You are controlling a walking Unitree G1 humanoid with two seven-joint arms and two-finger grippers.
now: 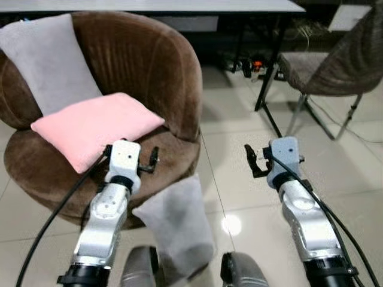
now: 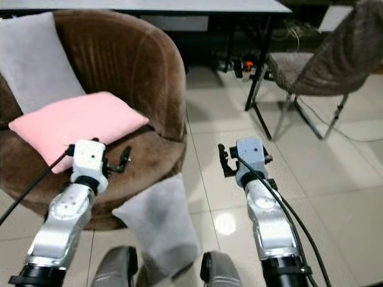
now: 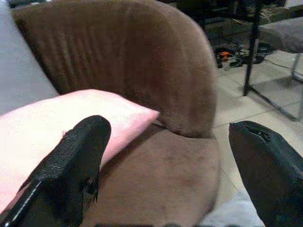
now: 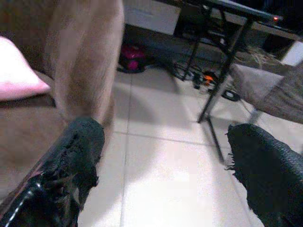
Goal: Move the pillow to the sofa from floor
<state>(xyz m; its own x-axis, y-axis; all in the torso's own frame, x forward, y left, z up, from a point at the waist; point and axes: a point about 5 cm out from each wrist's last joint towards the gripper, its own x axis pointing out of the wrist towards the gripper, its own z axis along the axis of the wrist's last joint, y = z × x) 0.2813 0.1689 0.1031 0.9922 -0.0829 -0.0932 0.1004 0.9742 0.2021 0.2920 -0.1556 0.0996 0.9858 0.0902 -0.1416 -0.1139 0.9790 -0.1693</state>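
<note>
A grey pillow [image 1: 176,224] of soft, matte fabric stands on the tiled floor [image 1: 239,155], leaning against the front of the brown sofa [image 1: 134,66]. It is a rounded rectangle with its long axis running up toward the seat edge and down toward the robot; its lower end is cut off by the robot's body at the frame's bottom edge.

The sofa is a round tub chair in ribbed, plush brown velvet with a curved back. On its seat lies a pink pillow [image 1: 96,128], smooth and flat, one corner pointing toward the sofa's right arm. Behind it a second grey cushion [image 1: 48,60] leans upright against the backrest, its upper corner cut off by the frame.

The left claw [image 1: 154,160] hovers over the seat front just beside the pink pillow, its black, rough-surfaced fingers [image 3: 75,165] spread wide with nothing between them. The right claw [image 1: 251,161] hangs above bare floor, well apart from the grey pillow, its fingers [image 4: 71,161] likewise spread wide and empty.

Beyond, a table [image 1: 179,6] on black legs and a grey fabric chair [image 1: 335,66] with metal legs stand on the glossy tiles; tangled cables beneath the table are hard to make out.
</note>
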